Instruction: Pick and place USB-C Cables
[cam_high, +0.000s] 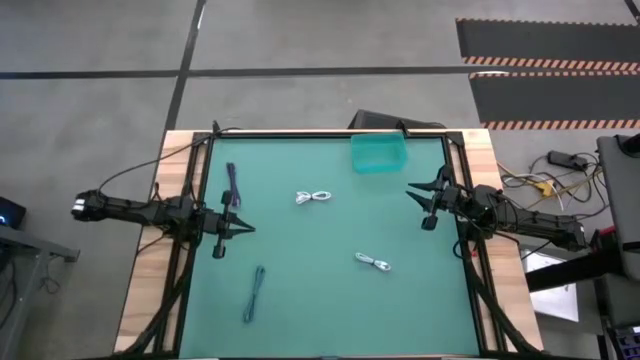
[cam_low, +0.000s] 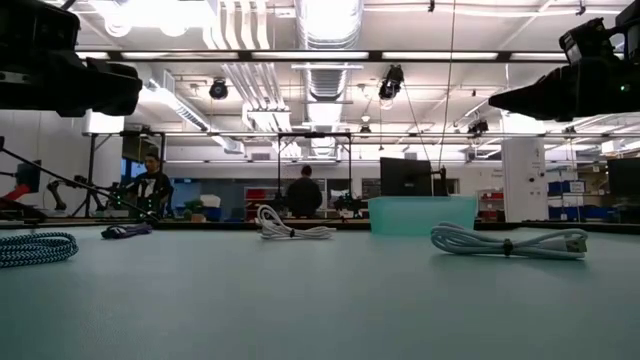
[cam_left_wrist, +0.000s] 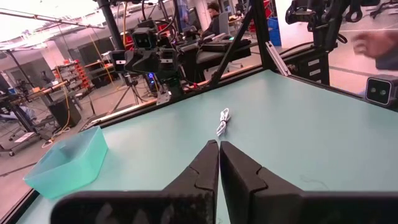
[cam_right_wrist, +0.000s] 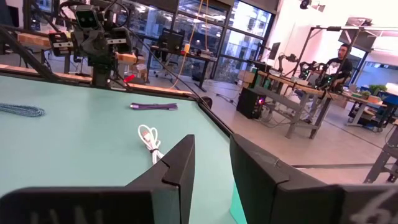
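Observation:
Several USB-C cables lie flat on the green mat. A purplish-black folded bundle (cam_high: 233, 185) is at the far left, and a blue-grey one (cam_high: 255, 293) at the near left. A white coil (cam_high: 314, 197) rests mid-table, another white one (cam_high: 373, 263) nearer and to the right. My left gripper (cam_high: 243, 228) hovers shut at the mat's left edge, its fingers (cam_left_wrist: 219, 155) together and level, touching nothing. My right gripper (cam_high: 418, 203) hovers at the right edge; a gap (cam_right_wrist: 211, 155) shows between its fingers, with nothing in it. The mid-table white coil (cam_right_wrist: 149, 140) lies ahead of it.
A translucent teal bin (cam_high: 379, 153) stands at the mat's far right, close to my right gripper. A black frame (cam_high: 330, 133) borders the mat. The middle of the mat lies open between the cables. People and workbenches show in the room beyond.

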